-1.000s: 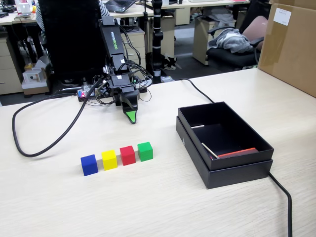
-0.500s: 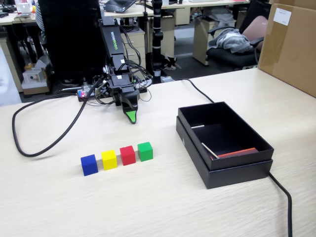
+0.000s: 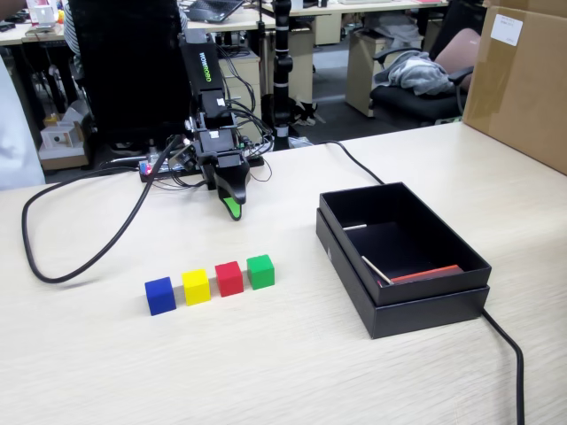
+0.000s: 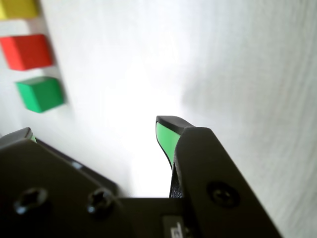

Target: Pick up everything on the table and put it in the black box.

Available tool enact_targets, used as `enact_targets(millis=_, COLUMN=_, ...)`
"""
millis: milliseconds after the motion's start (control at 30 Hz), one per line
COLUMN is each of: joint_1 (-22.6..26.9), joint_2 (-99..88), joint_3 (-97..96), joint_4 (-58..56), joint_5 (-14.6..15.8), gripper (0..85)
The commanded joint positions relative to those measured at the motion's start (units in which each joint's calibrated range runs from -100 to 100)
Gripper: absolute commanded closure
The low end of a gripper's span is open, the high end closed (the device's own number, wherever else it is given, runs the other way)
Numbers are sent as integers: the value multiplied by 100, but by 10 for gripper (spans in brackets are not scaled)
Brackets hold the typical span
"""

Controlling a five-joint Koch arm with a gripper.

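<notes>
Spread apart with nothing between its jaws, the black end effector (image 4: 96, 131) with green-lined tips hangs low over the pale wood-grain surface (image 3: 266, 363), tips pointing down in the fixed view (image 3: 233, 209). Four small cubes sit in a slightly slanted row nearer the camera in that view: a blue cube (image 3: 160, 295) at the left, then a yellow cube (image 3: 196, 286), a red cube (image 3: 229, 278) and a green cube (image 3: 260, 271), each close beside its neighbour with a thin gap. The wrist view catches the green cube (image 4: 39, 93), the red one (image 4: 26, 51) and a corner of the yellow one (image 4: 18, 8) along its left edge, well apart from the jaws. To the right in the fixed view stands an open black rectangular cardboard box (image 3: 425, 312), with a red strip and thin pale sticks inside, and a black cable (image 3: 84, 257) loops across the surface at the left
</notes>
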Motion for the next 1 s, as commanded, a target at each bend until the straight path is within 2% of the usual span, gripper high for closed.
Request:
enact_targets(millis=0, joint_1=-156, joint_2=785, joint_3=1762, joint_4=-1350, joint_5=-63, gripper=379)
enact_targets(millis=133, joint_1=-386, joint_2=1875, joint_3=3203, joint_4=-2214, joint_5=-249, gripper=380)
enact_targets(millis=167, joint_1=-542, joint_2=2495, joint_3=3838, joint_4=-2327, joint_5=-435, gripper=382)
enact_targets(millis=300, joint_1=-830, joint_2=3952, joint_3=5035, joint_4=-2344, joint_5=-835, gripper=382)
enact_targets(millis=433, joint_1=-1158, joint_2=5777, joint_3=6676, joint_4=-2413, joint_5=-1045, gripper=383)
enact_targets(millis=567, joint_1=-1402, joint_2=7693, joint_3=8308, joint_4=-2854, joint_5=-1148, gripper=384)
enact_targets(millis=900, joint_1=-1480, joint_2=9632, joint_3=9187, joint_4=-3165, joint_5=-1377, gripper=383)
enact_targets(millis=967, joint_1=-1475, joint_2=9953, joint_3=9405, joint_4=-3208, joint_5=-1436, gripper=404)
